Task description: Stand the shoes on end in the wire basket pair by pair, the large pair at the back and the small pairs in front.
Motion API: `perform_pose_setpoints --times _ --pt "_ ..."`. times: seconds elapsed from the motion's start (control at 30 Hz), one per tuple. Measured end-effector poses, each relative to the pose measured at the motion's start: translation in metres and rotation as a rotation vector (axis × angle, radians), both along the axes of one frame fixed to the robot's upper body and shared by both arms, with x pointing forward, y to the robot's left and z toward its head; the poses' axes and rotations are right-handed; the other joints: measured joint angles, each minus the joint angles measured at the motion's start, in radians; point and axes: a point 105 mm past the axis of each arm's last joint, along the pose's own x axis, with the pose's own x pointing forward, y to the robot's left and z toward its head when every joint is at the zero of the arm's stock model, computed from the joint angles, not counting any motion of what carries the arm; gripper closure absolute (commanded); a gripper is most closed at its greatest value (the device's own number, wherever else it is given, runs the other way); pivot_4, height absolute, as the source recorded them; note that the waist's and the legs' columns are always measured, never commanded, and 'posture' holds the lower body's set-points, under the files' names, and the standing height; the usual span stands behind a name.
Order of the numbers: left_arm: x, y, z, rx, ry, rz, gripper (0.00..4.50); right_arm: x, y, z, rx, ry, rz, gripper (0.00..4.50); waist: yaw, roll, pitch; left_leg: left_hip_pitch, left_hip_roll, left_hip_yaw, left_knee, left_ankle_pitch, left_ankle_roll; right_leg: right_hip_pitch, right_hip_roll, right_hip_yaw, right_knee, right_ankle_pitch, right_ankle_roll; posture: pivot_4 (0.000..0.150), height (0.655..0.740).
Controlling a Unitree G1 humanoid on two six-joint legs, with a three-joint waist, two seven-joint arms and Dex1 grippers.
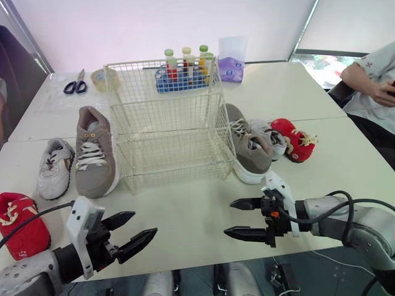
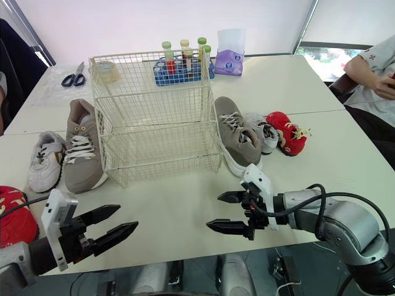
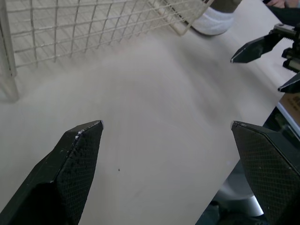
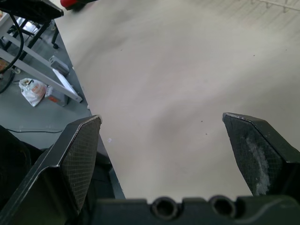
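An empty wire basket [image 1: 166,117] stands mid-table. To its left lie a large taupe shoe [image 1: 94,151], a small white shoe [image 1: 54,166] and, near the front edge, a small red shoe [image 1: 21,225]. On the basket's right lie the other taupe shoe [image 1: 247,148], a small white shoe [image 1: 273,137] and a red shoe [image 1: 295,139]. My left gripper [image 1: 143,223] hangs open and empty over the front edge. My right gripper [image 1: 229,217] is open too, in front of the right taupe shoe, holding nothing.
Behind the basket are scissors [image 1: 75,85], a tape roll [image 1: 102,78], a blue rack of bottles [image 1: 184,69] and a purple pouch [image 1: 232,61]. A person's arm [image 1: 373,77] rests at the far right edge. Bare tabletop [image 1: 185,209] lies between the grippers.
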Motion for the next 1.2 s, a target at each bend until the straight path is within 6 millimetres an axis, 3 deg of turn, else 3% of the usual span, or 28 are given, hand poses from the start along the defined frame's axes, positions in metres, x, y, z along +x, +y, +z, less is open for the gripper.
perform_pose_setpoints --times 0.3,0.5,0.83,0.93,1.0,1.1,1.2 --pt "0.006 -0.002 0.007 -0.004 -0.008 0.013 0.01 0.002 0.001 -0.006 0.024 0.009 0.013 0.00 0.000 0.000 0.000 0.002 0.000 0.000 0.000 0.000 0.000 0.001 0.001 0.000 0.001 0.000 0.000 0.150 0.7400" --pt "0.002 -0.004 0.001 -0.011 0.019 0.005 0.01 0.006 0.000 -0.005 0.024 -0.001 0.010 0.00 0.000 0.000 0.000 0.002 0.000 0.001 0.000 0.000 0.000 0.001 0.001 0.000 0.001 0.000 0.000 0.150 0.7400" --pt "0.002 0.000 -0.004 0.008 -0.017 0.005 0.01 0.009 0.003 0.008 0.026 -0.042 0.068 0.00 0.000 0.000 0.000 0.003 0.000 0.001 0.000 0.000 0.000 0.001 0.001 0.000 0.002 0.000 0.000 0.150 0.7400" --pt "0.005 0.002 -0.004 0.005 -0.033 0.011 0.01 0.015 0.000 0.028 -0.016 -0.083 0.119 0.00 -0.001 0.000 0.000 0.003 0.000 0.002 0.000 0.000 0.000 0.000 0.001 0.000 0.003 0.000 0.000 0.150 0.7400" --pt "0.009 0.002 0.001 -0.015 -0.062 -0.006 0.01 0.021 -0.004 0.059 0.004 -0.102 0.166 0.00 -0.001 0.001 0.001 0.003 0.000 0.002 0.001 0.000 0.000 0.000 0.000 0.001 0.005 0.000 0.000 0.150 0.7400" --pt "0.014 -0.004 0.017 -0.044 -0.124 -0.053 0.01 0.026 -0.011 0.101 0.025 -0.166 0.201 0.00 0.003 0.000 0.000 0.003 0.000 -0.001 0.001 0.000 0.000 0.000 0.000 0.000 0.005 0.000 -0.001 0.150 0.7400" --pt "0.018 -0.014 0.042 -0.067 -0.197 -0.131 0.01 0.032 -0.006 0.129 0.050 -0.220 0.248 0.00 -0.001 0.001 0.001 0.003 0.000 0.001 0.001 0.001 -0.001 -0.001 -0.001 0.001 0.006 0.000 -0.001 0.150 0.7400"
